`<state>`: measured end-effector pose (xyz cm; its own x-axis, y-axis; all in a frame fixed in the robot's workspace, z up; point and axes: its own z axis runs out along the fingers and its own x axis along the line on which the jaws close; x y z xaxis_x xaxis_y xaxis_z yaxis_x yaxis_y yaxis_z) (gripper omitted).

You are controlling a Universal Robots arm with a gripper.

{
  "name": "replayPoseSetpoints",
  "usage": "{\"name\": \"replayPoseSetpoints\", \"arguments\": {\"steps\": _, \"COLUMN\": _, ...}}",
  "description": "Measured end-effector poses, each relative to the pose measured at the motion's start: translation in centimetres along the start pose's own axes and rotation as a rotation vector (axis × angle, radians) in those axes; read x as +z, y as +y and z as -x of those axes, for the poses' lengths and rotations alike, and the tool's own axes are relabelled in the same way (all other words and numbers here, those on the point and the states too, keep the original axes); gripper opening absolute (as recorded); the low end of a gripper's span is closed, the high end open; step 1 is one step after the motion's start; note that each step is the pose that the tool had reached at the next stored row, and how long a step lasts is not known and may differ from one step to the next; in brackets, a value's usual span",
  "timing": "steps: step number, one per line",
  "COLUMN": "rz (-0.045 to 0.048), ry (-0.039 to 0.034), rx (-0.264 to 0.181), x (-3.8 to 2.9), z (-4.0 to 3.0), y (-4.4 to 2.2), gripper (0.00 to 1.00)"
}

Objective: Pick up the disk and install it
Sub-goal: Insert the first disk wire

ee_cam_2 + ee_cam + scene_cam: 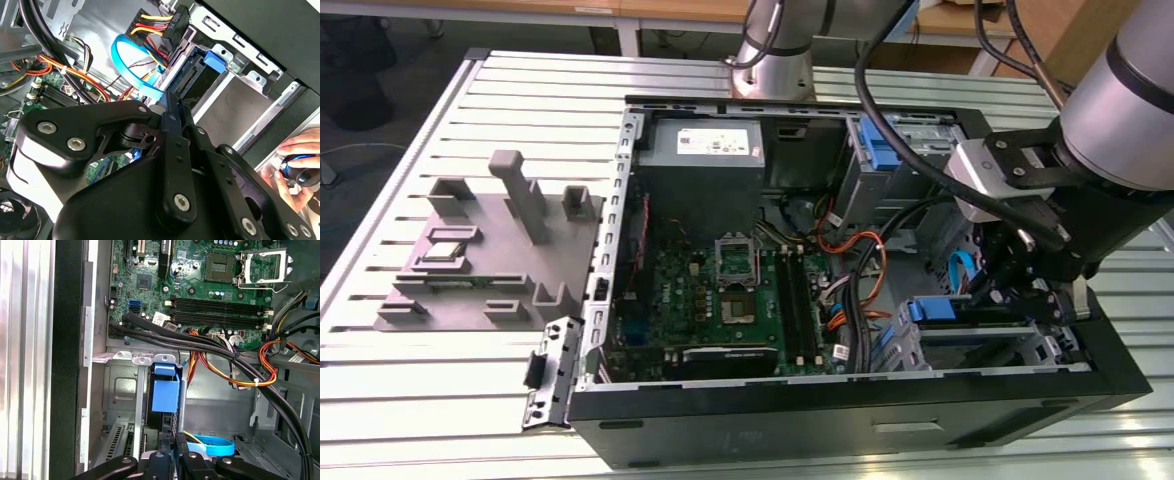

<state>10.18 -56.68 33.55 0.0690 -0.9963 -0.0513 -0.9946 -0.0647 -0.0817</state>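
The disk point(958, 322) sits in the drive cage at the open computer case's front corner, on the exterior view's right. Its blue carrier frame point(165, 390) faces the motherboard, and its connector edge point(196, 79) shows beside a blue tab. My gripper point(1019, 300) reaches down into the case right at the disk's end. The black fingers point(172, 102) stand nearly shut with a narrow gap, their tips at the disk's edge by a blue flat cable. In the first wrist view the gripper point(171, 439) stands just behind the carrier's end.
A grey power-supply box point(707, 145) and a green motherboard point(720, 290) lie in the case. Bundled cables point(240, 365) cross near the cage. A second blue bracket point(881, 150) stands at the back. A grey parts fixture point(480, 250) lies left of the case. A person's hand point(295, 170) is beside the case wall.
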Motion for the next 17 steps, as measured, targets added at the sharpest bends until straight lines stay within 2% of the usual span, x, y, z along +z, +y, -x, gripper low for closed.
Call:
{"name": "replayPoseSetpoints", "arguments": {"steps": 6, "rz": -0.0001, "ry": -0.0004, "rx": 0.0, "x": -0.19, "z": 0.01, "y": -0.02, "gripper": 0.16}}
{"name": "replayPoseSetpoints", "arguments": {"steps": 10, "rz": -0.012, "ry": 0.0003, "rx": -0.001, "x": -0.13, "z": 0.01, "y": 0.11, "gripper": 0.16}}
{"name": "replayPoseSetpoints", "arguments": {"steps": 17, "rz": -0.0137, "ry": 0.0007, "rx": -0.001, "x": 0.0, "z": 0.02, "y": 0.24, "gripper": 0.16}}
